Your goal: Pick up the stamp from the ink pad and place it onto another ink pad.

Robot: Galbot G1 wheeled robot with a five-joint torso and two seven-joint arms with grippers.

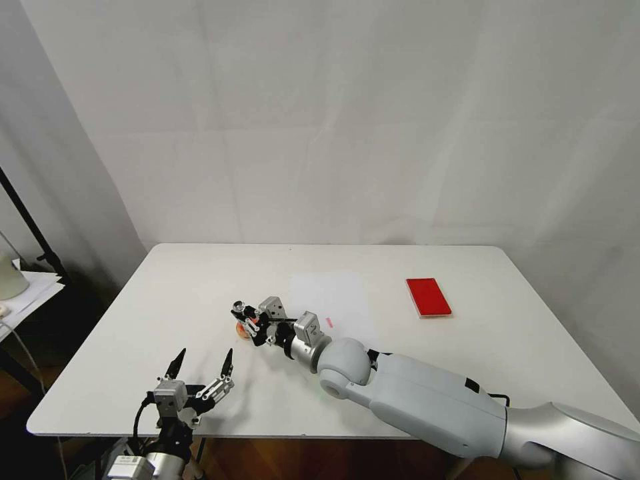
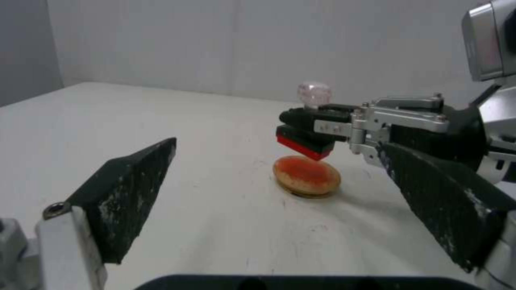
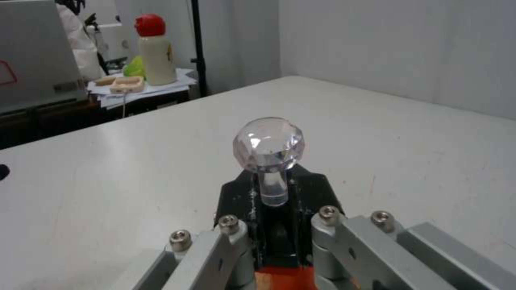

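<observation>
Now we are mid-placement: the stamp [image 2: 308,141] hangs just above another ink pad [image 2: 307,176], not yet touching it.

Our right tool [image 1: 248,321] is clamped on the stamp; next we lower it squarely. The ink pad [image 1: 428,297] lies at two o'clock on the surface [image 1: 167,293]; our left tool [image 1: 203,365] waits, fingers apart, at seven.

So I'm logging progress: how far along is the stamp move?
Done: the stamp is off the red pad. In hand: the right pincer grips it just above the round pad, not touching. Left: lowering and releasing. The left pincer waits open nearby.
</observation>
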